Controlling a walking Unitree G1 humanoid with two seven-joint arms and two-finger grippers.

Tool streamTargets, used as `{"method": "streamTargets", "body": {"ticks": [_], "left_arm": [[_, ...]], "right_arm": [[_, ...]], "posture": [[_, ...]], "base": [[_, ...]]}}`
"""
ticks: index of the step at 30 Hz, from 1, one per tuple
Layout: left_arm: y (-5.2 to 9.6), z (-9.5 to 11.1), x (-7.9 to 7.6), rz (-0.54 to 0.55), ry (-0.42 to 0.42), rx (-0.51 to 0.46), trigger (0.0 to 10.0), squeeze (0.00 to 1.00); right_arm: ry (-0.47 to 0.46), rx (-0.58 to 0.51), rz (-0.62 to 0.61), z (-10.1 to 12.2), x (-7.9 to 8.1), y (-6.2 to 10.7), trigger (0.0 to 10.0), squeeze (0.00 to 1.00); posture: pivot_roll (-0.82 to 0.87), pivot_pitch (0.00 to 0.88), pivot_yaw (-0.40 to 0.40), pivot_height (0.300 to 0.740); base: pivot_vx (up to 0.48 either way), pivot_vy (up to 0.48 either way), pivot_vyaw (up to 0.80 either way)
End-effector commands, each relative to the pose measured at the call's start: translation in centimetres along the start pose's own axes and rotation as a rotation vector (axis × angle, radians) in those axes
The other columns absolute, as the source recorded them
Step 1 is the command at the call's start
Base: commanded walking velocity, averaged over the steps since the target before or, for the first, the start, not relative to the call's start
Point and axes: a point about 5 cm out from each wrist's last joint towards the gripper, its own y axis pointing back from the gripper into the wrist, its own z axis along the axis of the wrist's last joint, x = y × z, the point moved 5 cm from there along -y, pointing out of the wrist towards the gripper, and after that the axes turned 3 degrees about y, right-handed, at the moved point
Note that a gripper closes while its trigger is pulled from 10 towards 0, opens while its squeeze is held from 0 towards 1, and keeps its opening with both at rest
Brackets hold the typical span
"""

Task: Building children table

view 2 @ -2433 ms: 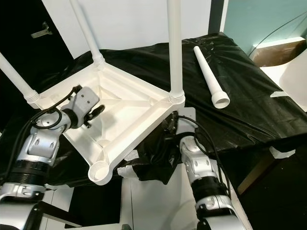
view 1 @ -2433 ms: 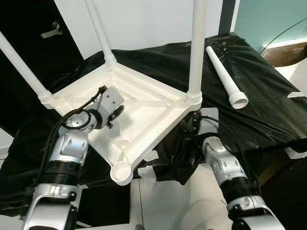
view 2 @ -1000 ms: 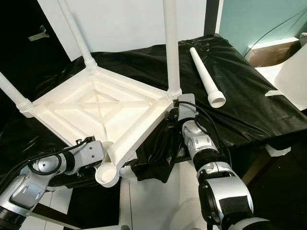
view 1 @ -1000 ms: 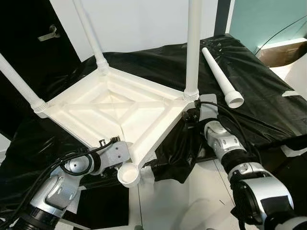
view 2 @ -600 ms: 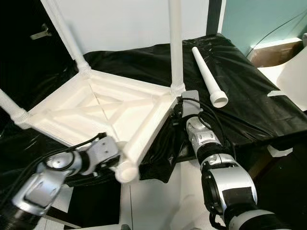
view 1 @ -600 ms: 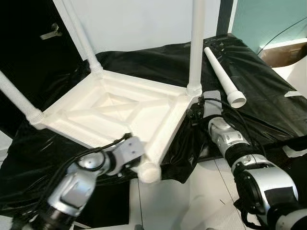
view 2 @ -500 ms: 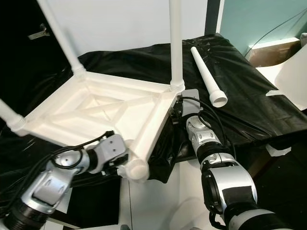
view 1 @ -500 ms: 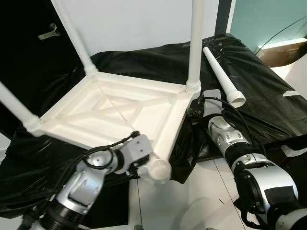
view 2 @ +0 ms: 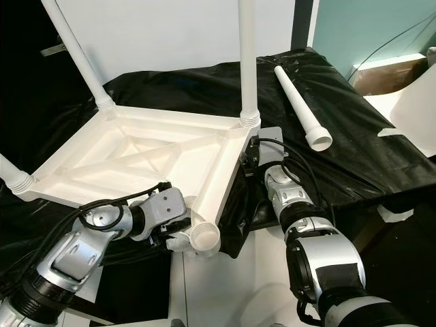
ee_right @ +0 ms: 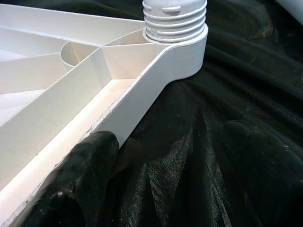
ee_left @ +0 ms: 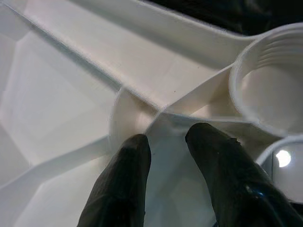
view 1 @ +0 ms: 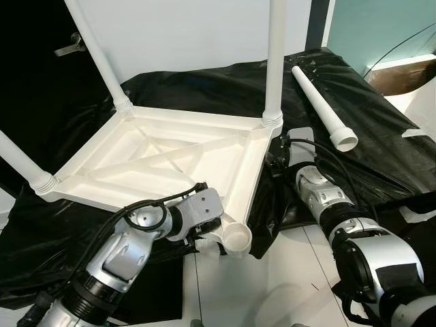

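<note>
Head views: upturned white tabletop [view 1: 163,160] was seen on the black-covered bench [view 1: 381,129], three legs fitted, the near corner's empty socket [view 1: 236,236] overhanging the edge. Fourth loose leg [view 1: 320,105] was laid well apart at far right, long axis running away from the robot, flared end nearest. Right gripper [view 2: 253,160] was placed at the right corner, so nearer that leg; left gripper [view 2: 178,228] was set beside the empty socket.

Left wrist: fingers [ee_left: 124,182] were seen slightly parted against a rib by the socket, nothing clearly clamped.

Right wrist: fingers [ee_right: 75,182] were spread wide, one touching the frame edge, nothing held.
</note>
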Motion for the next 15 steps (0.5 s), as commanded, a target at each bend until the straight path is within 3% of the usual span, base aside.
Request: {"method": "streamTargets", "body": {"ticks": [1,2,7,8,9,15], "left_arm": [[0.7,-0.2,0.9,0.005,0.008,-0.001,10.0,0.29],[2.1,-0.3,1.9,0.003,0.049,-0.02,10.0,1.0],[3.2,-0.3,2.6,0.008,0.07,-0.038,10.0,1.0],[3.9,-0.5,2.4,-0.017,0.069,-0.036,10.0,0.8],[4.6,-0.9,1.8,-0.066,0.078,-0.022,10.0,0.0],[6.7,-2.6,-0.2,-0.205,0.083,0.046,10.0,0.0]], "right_arm": [[0.009,-0.011,0.058,0.1,1.7,-0.1,10.0,0.0],[0.011,-0.013,0.06,-0.1,1.7,0.0,10.0,0.0],[0.012,-0.013,0.058,-0.3,1.5,0.1,10.0,0.0],[0.014,-0.011,0.054,-0.5,1.3,0.2,10.0,0.0],[0.016,-0.01,0.051,-0.6,1.1,0.3,10.0,0.0],[0.031,-0.005,0.037,-1.1,0.1,0.6,10.0,0.0]], "posture": [[0.06,0.002,0.089,0.74],[0.05,0.005,0.092,0.74],[0.05,0.005,0.092,0.74],[0.05,0.005,0.092,0.74],[0.04,0.004,0.091,0.74],[0.04,0.004,0.09,0.74]], "base": [[0.0,0.0,0.0],[0.0,0.0,0.0],[0.0,0.0,0.0],[0.0,0.0,0.0],[0.0,0.0,0.0],[0.0,0.0,0.0]]}}
